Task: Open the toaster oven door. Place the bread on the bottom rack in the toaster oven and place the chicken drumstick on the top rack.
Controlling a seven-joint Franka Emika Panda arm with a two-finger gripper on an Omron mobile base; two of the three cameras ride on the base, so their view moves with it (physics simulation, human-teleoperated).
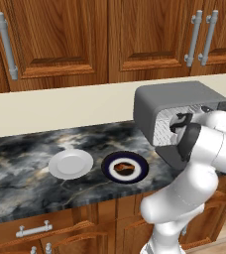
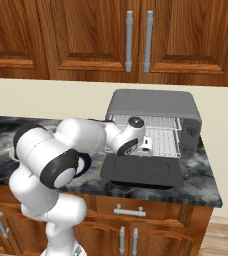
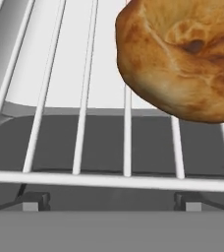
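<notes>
Dark marbled stone tops the bench (image 1: 26,168), with wooden drawers below its front edge and wooden wall cupboards (image 2: 136,35) above a cream backsplash. Nearest the front edge, toward the middle of the bench, stand two plates side by side and apart: a plain white plate (image 1: 71,163) on the left, and a dark-rimmed plate (image 1: 125,167) on the right carrying the chicken drumstick (image 1: 124,167), a dark brown lump at its centre.

Further right, the toaster oven door (image 2: 142,170) lies folded down flat on the bench, its outer edge near the front edge. Over the door's left part the white arm reaches into the mouth of the toaster oven (image 2: 153,106), which stands at the right end of the bench against the backsplash. The gripper (image 2: 145,143) sits just inside the opening, at the left of the wire grids. Its fingertips cannot be made out in the hand view, so the pictures alone do not settle it, but the jaws stand wide apart and nothing is clamped between them.

Close ahead of the hand, the bread (image 3: 180,56) rests on the white wires of the bottom rack (image 3: 84,147), apart from the gripper. Above it, in the right base view, the top rack (image 2: 156,121) spans the oven's width, bare of food.
</notes>
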